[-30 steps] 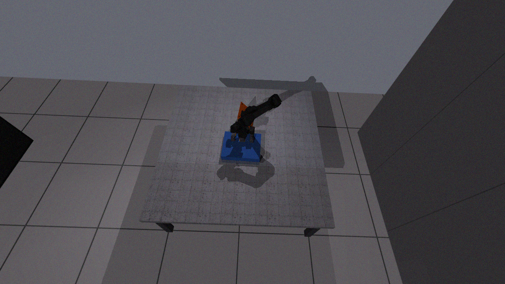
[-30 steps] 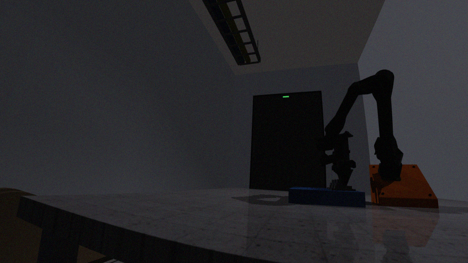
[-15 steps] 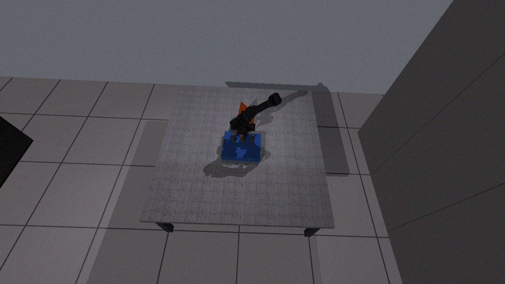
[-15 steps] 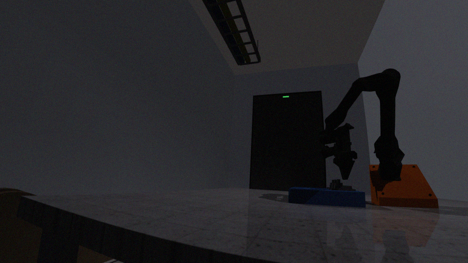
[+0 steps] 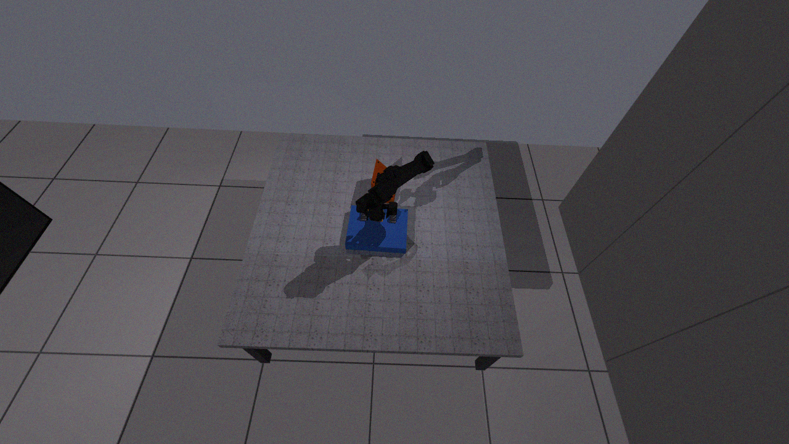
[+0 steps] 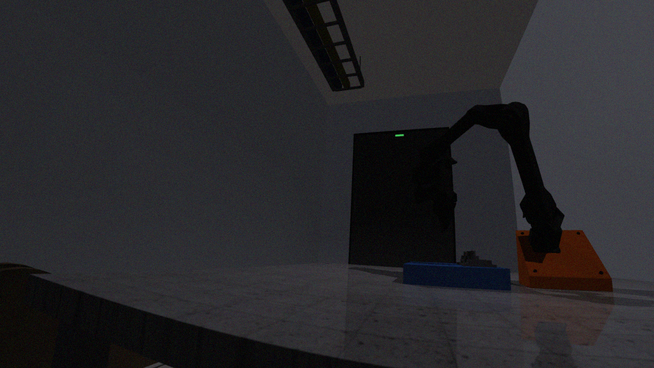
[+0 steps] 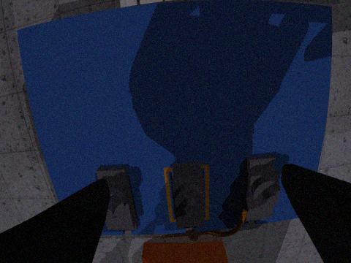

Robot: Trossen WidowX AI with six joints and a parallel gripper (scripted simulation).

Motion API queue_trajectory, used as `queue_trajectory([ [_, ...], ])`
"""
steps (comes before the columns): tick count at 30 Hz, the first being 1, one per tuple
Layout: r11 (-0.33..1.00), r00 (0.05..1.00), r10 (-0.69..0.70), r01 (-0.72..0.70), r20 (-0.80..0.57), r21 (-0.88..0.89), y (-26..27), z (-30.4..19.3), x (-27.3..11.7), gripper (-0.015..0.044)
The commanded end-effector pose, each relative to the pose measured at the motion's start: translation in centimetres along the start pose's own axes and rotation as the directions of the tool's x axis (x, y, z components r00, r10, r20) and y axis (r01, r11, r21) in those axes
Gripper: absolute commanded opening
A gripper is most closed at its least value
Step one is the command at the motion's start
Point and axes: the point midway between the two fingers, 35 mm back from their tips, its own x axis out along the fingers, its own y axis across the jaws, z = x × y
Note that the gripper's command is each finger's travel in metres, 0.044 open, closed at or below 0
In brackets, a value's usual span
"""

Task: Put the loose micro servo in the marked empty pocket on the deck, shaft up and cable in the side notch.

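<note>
The task's micro servo (image 7: 188, 201) stands inside the orange pocket outline (image 7: 169, 193) on the blue deck (image 5: 392, 240) (image 6: 457, 277) (image 7: 84, 91), between two other dark servos. It looks roughly upright and in line with the outline. The dark picture does not show whether both ears are flat or exactly how the shaft stands. A brown cable (image 7: 219, 234) runs past its near end at the deck edge; whether it lies in the side notch cannot be told. My gripper (image 5: 377, 214) (image 6: 445, 226) (image 7: 196, 181) is wide open and empty, above the deck, its fingers spread well outside the middle servo.
One neighbouring servo (image 7: 122, 206) is on the left, near a fingertip. Another servo (image 7: 262, 190) is on the right, near the other fingertip. An orange sloped block (image 5: 377, 165) (image 6: 571, 256) (image 7: 184, 253) stands behind the deck. The grey table (image 5: 441, 309) carries everything.
</note>
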Motion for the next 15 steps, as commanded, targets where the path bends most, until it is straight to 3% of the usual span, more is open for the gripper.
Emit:
queue_trajectory([
  [1,1.000,1.000,0.003,-0.003,0.004,0.003,0.2,1.5,-0.9,0.0440],
  [5,1.000,1.000,0.002,-0.002,0.003,0.003,0.2,1.4,-1.5,0.0440],
  [10,1.000,1.000,0.002,-0.002,0.000,-0.002,0.3,0.7,-5.1,0.0440],
  [15,1.000,1.000,0.002,-0.002,-0.001,-0.002,0.3,0.6,-5.3,0.0440],
])
